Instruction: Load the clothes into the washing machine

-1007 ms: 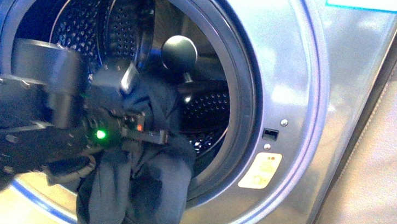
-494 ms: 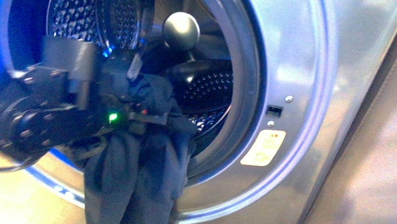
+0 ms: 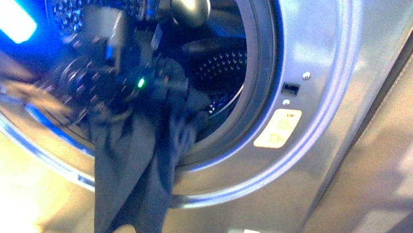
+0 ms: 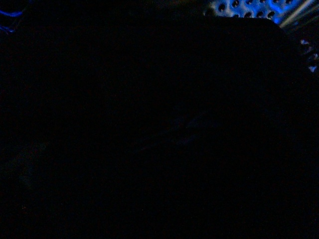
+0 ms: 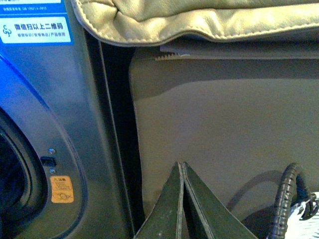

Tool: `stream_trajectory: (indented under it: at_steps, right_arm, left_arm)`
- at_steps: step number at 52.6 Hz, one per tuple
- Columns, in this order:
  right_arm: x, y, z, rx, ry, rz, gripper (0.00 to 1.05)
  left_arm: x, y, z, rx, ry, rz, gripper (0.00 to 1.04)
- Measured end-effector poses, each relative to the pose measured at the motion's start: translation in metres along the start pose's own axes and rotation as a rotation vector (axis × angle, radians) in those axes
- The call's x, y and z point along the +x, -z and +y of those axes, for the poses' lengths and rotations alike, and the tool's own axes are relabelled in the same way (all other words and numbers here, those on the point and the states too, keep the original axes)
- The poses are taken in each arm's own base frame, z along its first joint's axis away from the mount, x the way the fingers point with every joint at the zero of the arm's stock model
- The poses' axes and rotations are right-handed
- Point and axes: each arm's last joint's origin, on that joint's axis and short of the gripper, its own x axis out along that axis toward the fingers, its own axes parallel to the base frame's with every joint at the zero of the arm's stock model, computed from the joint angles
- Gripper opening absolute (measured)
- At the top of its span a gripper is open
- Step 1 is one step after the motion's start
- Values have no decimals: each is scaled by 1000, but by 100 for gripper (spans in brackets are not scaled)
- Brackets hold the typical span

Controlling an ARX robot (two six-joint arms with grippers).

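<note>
Your left gripper (image 3: 159, 80) sits at the mouth of the washing machine (image 3: 312, 58), motion-blurred, with a green light glowing on its body. It is bunched up against the top of the clothes (image 3: 136, 167), but the jaws are lost in blur and dark fabric, so you cannot tell from here whether they pinch the cloth or stand spread.

The clothes hang straight down below that gripper, draped over the lower lip of the porthole and trailing down the machine's front panel (most of the garment is outside the drum). Behind and above the gripper you see the perforated drum (image 3: 220, 66) and a round grey knob (image 3: 190, 3). Off to the gripper's right, on the front panel, is the yellow warning sticker (image 3: 277, 129), with a small dark latch slot (image 3: 290, 88) just above it.

The left wrist view is dark; nothing usable there.

Your right gripper (image 5: 180, 199) has its two fingers pressed together with nothing between them, pointing at a brown panel (image 5: 224, 129) beside the machine. Beyond its tips lies a beige cushion (image 5: 199, 20); to one side, the blue-white label (image 5: 35, 25) and the sticker again.
</note>
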Motion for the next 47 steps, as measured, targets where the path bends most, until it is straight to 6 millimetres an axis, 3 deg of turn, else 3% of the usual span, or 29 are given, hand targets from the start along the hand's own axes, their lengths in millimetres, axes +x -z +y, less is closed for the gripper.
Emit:
stream_trajectory:
  at_steps: [16, 37, 47]
  right_arm:
    - [-13, 20, -12, 1, 6, -5, 2]
    - [-25, 36, -12, 1, 4, -5, 2]
    - [-31, 42, -12, 1, 4, -5, 2]
  left_arm:
    - [21, -20, 8, -14, -33, -45, 13]
    - [37, -1, 9, 21, -68, -2, 13]
    - [43, -6, 9, 25, -82, 8, 13]
